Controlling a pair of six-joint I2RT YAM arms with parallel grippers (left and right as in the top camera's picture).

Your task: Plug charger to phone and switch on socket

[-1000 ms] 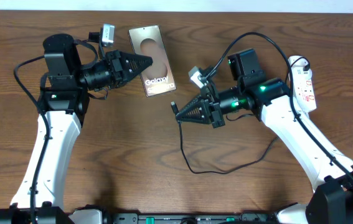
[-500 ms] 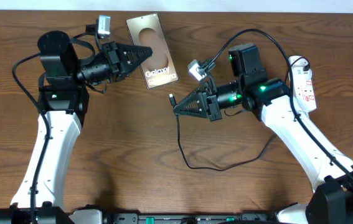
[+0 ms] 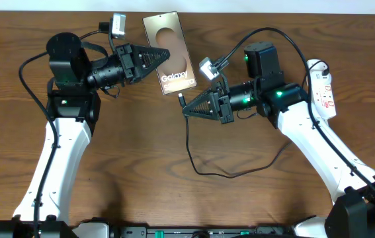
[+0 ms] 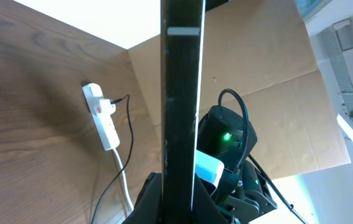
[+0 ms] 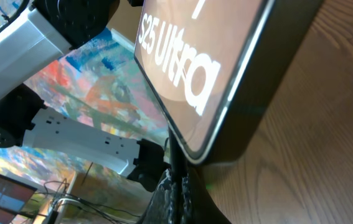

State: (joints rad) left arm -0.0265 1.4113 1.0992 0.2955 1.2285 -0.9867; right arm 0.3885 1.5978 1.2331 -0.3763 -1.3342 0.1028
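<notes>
The phone (image 3: pixel 174 66) is held well above the table (image 3: pixel 141 165), screen up and angled, with the "Galaxy" lettering towards its near end. My left gripper (image 3: pixel 165 53) comes in from the left and pinches it across its thickness. In the left wrist view I see the handset edge-on as a dark vertical bar (image 4: pixel 181 93) clamped between the fingers. In the right wrist view its lower corner (image 5: pixel 188 56) looks lifted off the wood.

Just beside the phone's near short edge is the charger's small black plug (image 3: pixel 182 99), nipped between the pressed-together fingers of my right gripper (image 3: pixel 187 111). From the right wrist camera the plug (image 5: pixel 174 155) rises to meet that edge, but I can't tell whether it is in the port. The charger cable (image 3: pixel 188 142) drops from the gripper towards me, loops along the wood and curves back to the right.

The socket (image 3: pixel 323 89), a white power strip with red marks, lies well apart at the right edge of the table, behind the right arm
</notes>
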